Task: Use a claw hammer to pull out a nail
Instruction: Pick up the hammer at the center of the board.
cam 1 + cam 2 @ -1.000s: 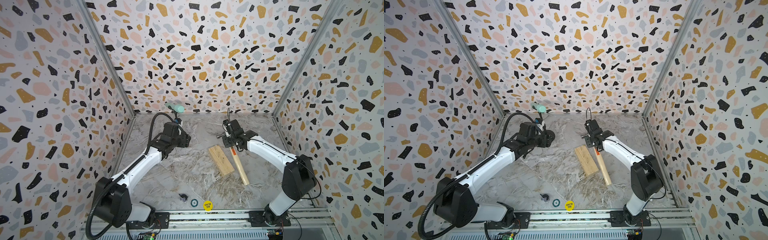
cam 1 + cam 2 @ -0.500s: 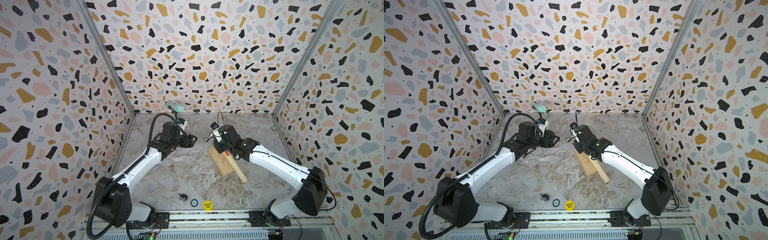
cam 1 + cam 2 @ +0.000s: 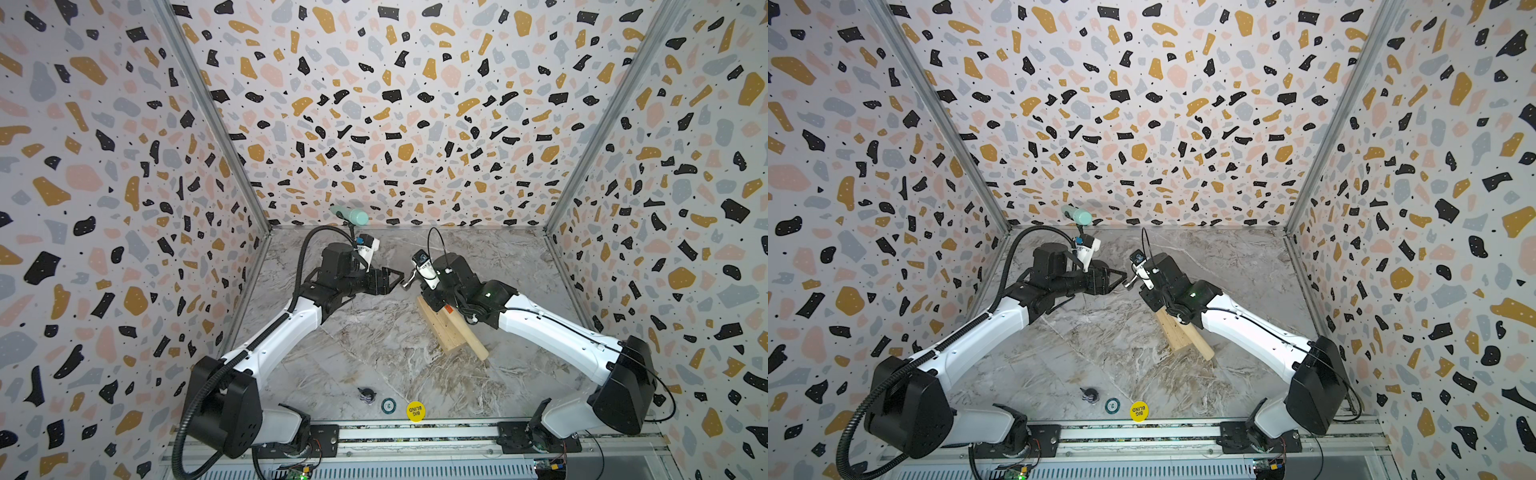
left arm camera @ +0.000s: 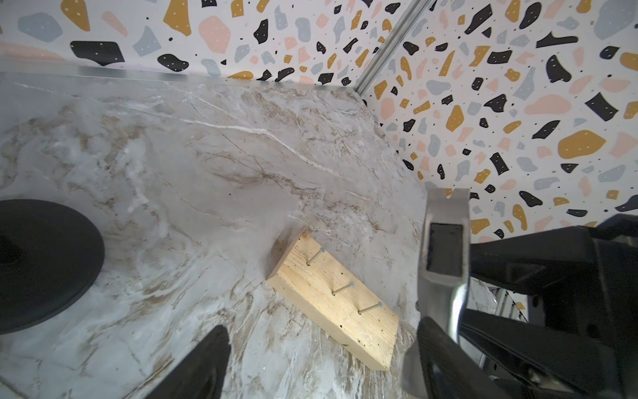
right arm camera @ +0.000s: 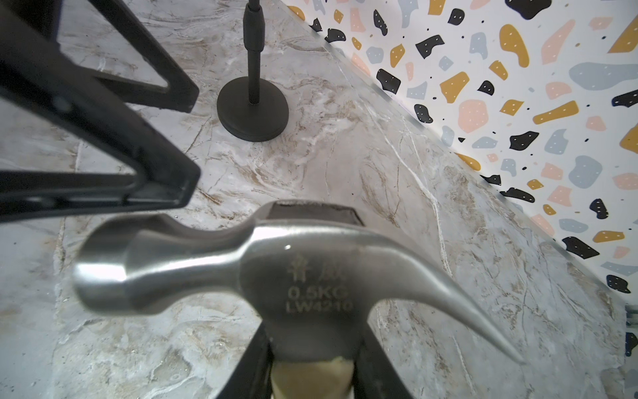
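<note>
Between the fingers of the right claw sits the pale wooden handle of the claw hammer, pinched tight just under the shiny steel head. That head is up in the air over the worktop, with its flat hitting end on one side and its curved, forked end on the other. Just beside the flat end is the left claw. Its two black fingers are spread wide apart and it holds nothing. I cannot tell if a finger touches the hammer head. In both top views the two claws meet tip to tip, toward the back of the worktop. The hammer's handle runs from the right claw down over a pale wood block that lies flat on the worktop, partly under the right arm. Three thin nails stick out of the block's top in a row. The hammer head is up and apart from them. Behind the left claw is a black stand with a round foot, and a light green thing sits on top of it. Near the front edge lie a yellow round sticker, a small green ring and a tiny dark thing
</note>
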You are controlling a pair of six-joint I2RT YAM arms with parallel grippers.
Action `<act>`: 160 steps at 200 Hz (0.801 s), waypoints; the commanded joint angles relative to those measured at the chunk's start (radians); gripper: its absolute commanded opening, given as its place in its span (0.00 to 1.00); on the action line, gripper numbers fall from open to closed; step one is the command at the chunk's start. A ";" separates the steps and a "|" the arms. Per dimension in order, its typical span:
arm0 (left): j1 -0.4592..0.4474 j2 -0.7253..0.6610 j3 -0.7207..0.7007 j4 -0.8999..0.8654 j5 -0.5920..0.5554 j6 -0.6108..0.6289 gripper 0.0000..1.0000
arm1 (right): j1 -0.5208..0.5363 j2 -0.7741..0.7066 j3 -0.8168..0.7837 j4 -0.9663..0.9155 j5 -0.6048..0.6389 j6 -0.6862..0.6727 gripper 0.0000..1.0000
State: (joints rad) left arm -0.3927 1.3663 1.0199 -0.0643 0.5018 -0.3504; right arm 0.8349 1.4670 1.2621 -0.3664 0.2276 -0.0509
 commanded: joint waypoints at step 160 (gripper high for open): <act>0.012 0.025 -0.050 0.205 0.234 -0.148 0.82 | 0.029 -0.018 0.029 0.144 -0.111 -0.067 0.00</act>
State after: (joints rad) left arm -0.3870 1.3899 0.9730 0.0994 0.7029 -0.4908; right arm 0.8516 1.4803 1.2552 -0.3359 0.1341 -0.0994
